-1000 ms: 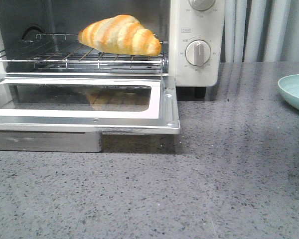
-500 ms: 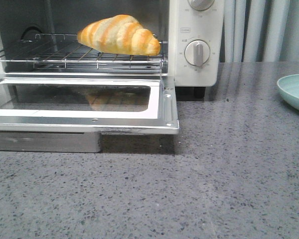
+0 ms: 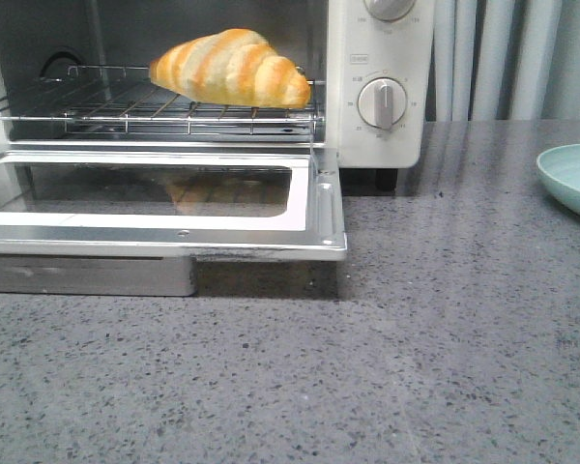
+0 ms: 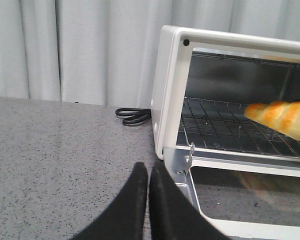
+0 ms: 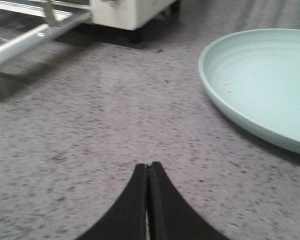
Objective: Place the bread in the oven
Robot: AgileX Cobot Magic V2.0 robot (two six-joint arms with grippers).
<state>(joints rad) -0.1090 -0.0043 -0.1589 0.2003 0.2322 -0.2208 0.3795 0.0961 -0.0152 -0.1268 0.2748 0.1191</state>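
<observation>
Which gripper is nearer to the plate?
Right. The right gripper hovers over the table beside the plate; the left gripper is at the far side, by the oven's left corner.

Grey countertop [image 3: 445, 338] carries oven [image 3: 382, 87], plate [image 3: 572, 179], cord [image 4: 134, 116].

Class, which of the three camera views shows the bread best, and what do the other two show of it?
The front view: the whole bread lies on the oven's wire rack. The left wrist view catches only its striped end at the picture's edge. The right wrist view shows none of it.
</observation>
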